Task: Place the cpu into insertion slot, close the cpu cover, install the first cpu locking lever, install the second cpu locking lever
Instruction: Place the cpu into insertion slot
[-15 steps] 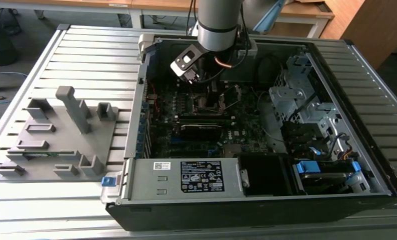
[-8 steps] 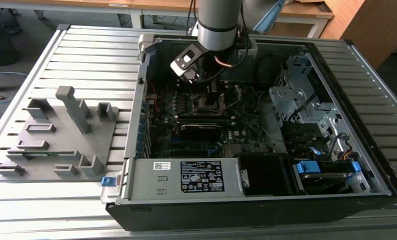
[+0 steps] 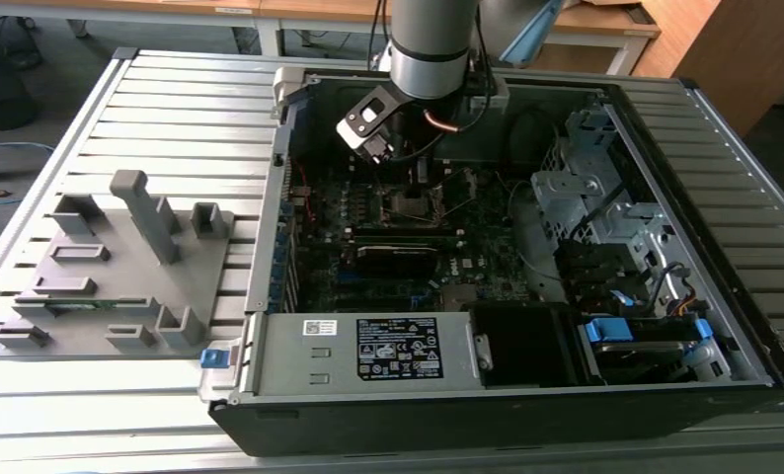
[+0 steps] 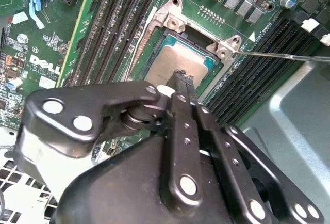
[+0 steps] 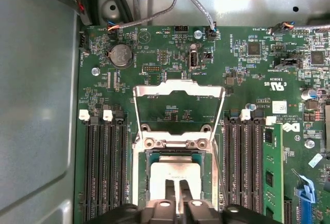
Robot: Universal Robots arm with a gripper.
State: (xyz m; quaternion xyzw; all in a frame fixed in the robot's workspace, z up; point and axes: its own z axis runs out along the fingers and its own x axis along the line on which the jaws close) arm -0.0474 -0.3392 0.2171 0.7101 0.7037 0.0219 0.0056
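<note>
Closest to me, the gripper [image 4: 181, 78] hangs tip-down over the socket. Its two fingers [image 4: 186, 92] are drawn nearly together, with just a slit between them and nothing pinched in it. The tips sit on, or just above, the top of the cpu [image 5: 172, 168]; I cannot tell which. That is where I'd worry: a sideways nudge or a hard press from those narrow tips could skew the chip and, I reckon, hurt the contacts under it. The cpu itself lies flat inside the insertion slot [image 5: 138, 177], a dull grey-brown square with its edges running parallel to the silver rim. Beyond it the cpu cover [image 5: 178, 85] stands swung open on its hinge, green board showing through its window. Brought down on a crooked chip, it would likely bind. Off to one side a thin locking lever [image 4: 283, 57] sticks out, unlatched.
</note>
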